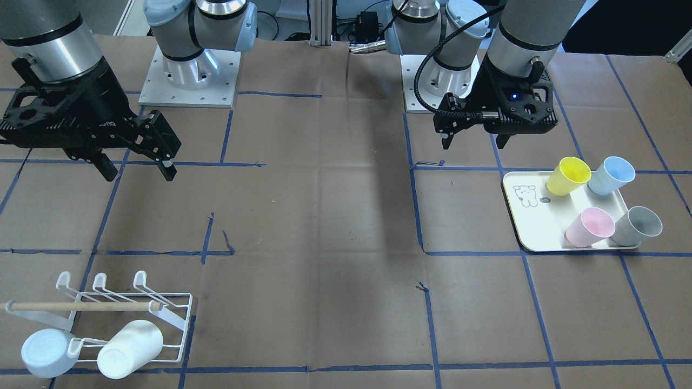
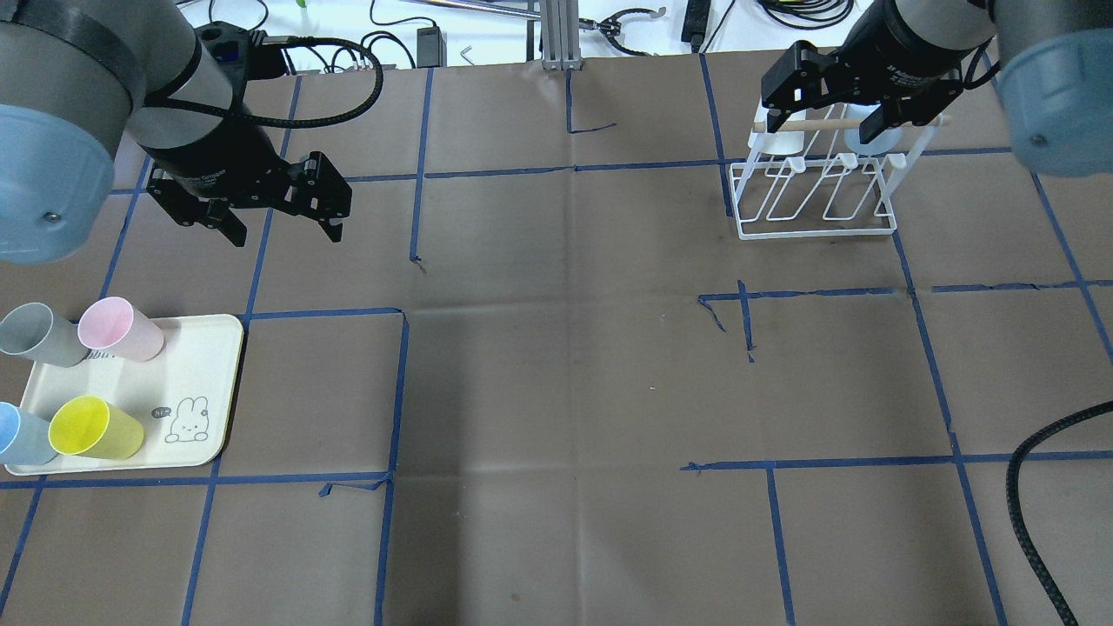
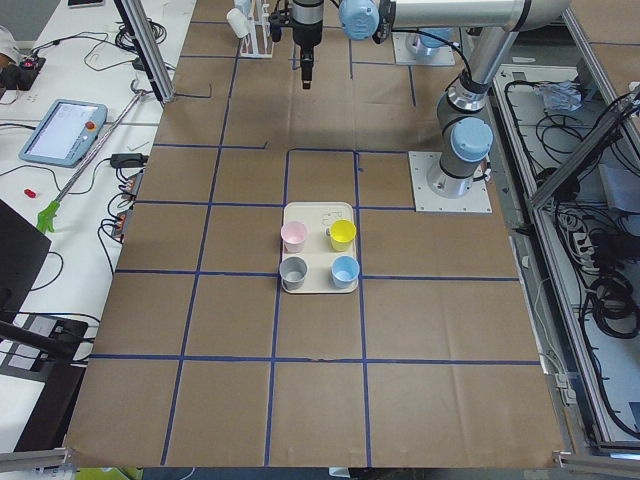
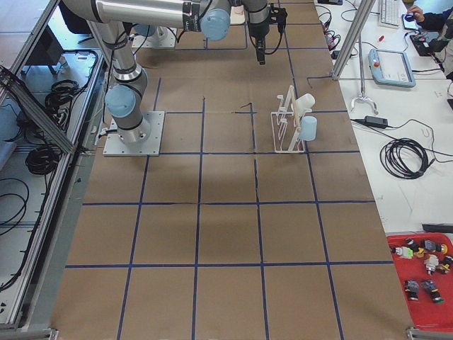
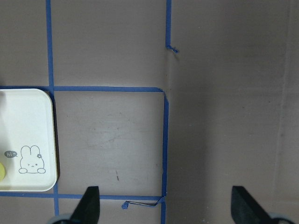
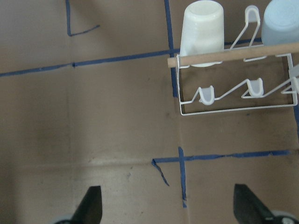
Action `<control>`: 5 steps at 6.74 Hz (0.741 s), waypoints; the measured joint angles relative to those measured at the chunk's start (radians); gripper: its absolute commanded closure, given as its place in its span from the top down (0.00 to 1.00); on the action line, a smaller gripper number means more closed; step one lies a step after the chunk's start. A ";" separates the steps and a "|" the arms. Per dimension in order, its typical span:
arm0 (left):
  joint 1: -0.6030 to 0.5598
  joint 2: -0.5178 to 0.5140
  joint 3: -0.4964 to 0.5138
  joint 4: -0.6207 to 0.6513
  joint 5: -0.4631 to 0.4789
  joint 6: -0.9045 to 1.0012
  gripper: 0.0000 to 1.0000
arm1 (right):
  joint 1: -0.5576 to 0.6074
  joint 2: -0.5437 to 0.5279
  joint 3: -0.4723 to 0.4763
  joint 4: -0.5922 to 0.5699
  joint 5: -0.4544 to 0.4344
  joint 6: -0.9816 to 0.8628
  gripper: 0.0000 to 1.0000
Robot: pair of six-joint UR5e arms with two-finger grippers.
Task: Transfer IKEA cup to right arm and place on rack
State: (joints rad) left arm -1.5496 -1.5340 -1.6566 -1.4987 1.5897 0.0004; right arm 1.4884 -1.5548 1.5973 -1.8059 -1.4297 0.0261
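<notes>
Yellow cup (image 1: 567, 176), blue cup (image 1: 611, 175), pink cup (image 1: 589, 228), grey cup (image 1: 637, 226), plain, tapered, perhaps plastic

Robotics lab: tape-gridded table (image 1: 346, 216), teach pendant (image 3: 62, 130)

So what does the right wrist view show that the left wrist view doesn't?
Only right wrist: the white wire rack with its wooden dowel, holding an upturned white plastic cup and a pale-blue plastic cup. Only left wrist: a corner of the cream rectangular tray with its rabbit drawing. Both: the brown paper-covered table, blue tape lines, and an open gripper below: the right gripper and the left gripper.
</notes>
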 measured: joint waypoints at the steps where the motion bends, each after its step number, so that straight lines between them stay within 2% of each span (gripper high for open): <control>1: -0.001 -0.003 -0.004 0.000 0.000 -0.006 0.99 | 0.004 0.000 -0.033 0.079 -0.025 -0.001 1.00; 3: -0.001 -0.004 -0.019 0.001 0.000 -0.009 0.99 | 0.061 0.000 -0.069 0.155 -0.052 0.008 1.00; 5: -0.001 -0.004 -0.022 0.000 0.001 -0.005 0.99 | 0.149 -0.001 -0.068 0.162 -0.096 0.042 1.00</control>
State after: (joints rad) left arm -1.5508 -1.5385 -1.6791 -1.4983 1.5905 -0.0050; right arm 1.6374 -1.5556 1.5288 -1.6444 -1.5257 0.0680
